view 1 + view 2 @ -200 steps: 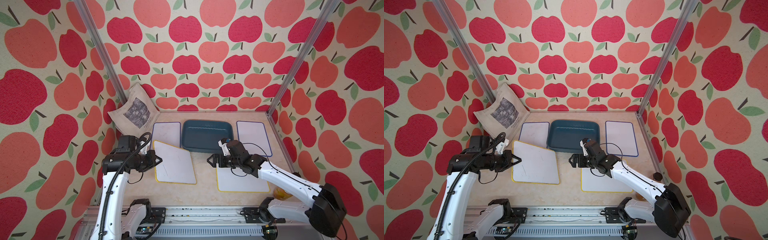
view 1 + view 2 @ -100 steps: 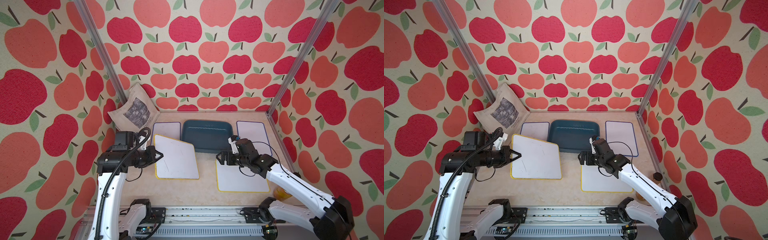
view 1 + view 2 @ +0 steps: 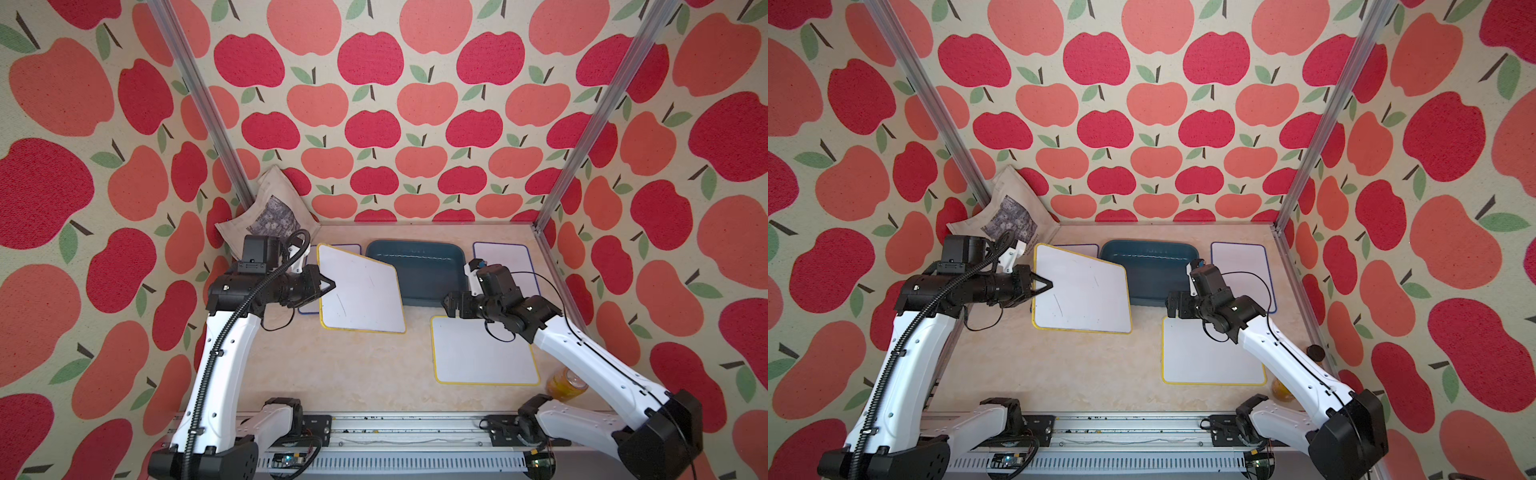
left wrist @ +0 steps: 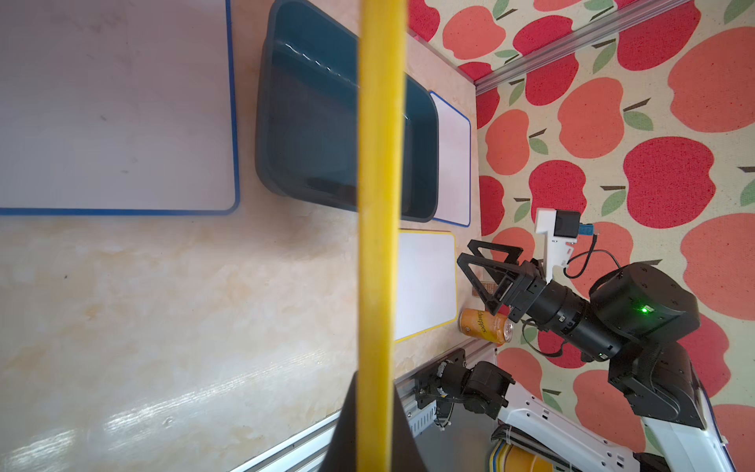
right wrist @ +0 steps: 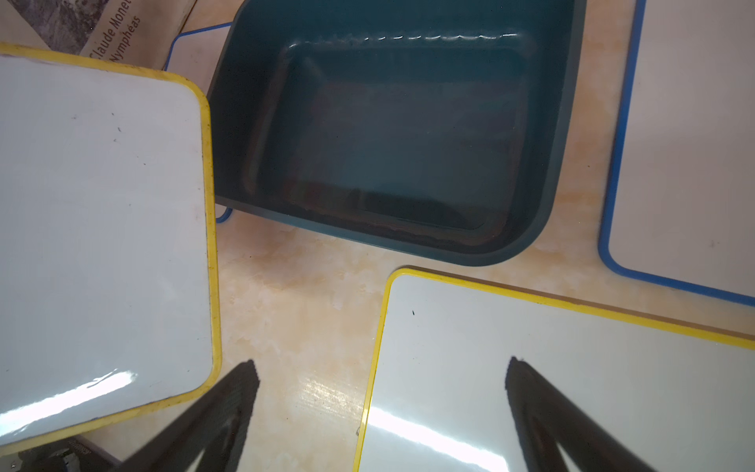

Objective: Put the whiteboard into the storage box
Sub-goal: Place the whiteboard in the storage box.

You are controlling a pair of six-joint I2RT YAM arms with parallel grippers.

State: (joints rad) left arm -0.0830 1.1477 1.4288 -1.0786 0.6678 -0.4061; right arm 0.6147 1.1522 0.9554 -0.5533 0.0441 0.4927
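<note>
A yellow-rimmed whiteboard [image 3: 359, 289] hangs tilted above the table, with my left gripper [image 3: 330, 284] shut on its left edge. In the left wrist view that edge [image 4: 378, 204] runs as a yellow strip between the fingers of my left gripper [image 4: 376, 392]. The board's far right corner overlaps the left rim of the dark teal storage box [image 3: 428, 274], which is empty. My right gripper [image 3: 446, 305] stands open above the far left corner of a second yellow-rimmed whiteboard [image 3: 484, 351] that lies flat on the table.
Blue-rimmed whiteboards lie flat on each side of the box, one at the right [image 3: 505, 266] and one at the left [image 4: 114, 106]. A beige tote bag [image 3: 270, 212] leans in the back left corner. An orange can [image 3: 567, 382] stands by the right arm's base.
My left gripper has carried the yellow-rimmed whiteboard up and toward the back, nearer the storage box. The right gripper has drawn back to the right and stays open.
</note>
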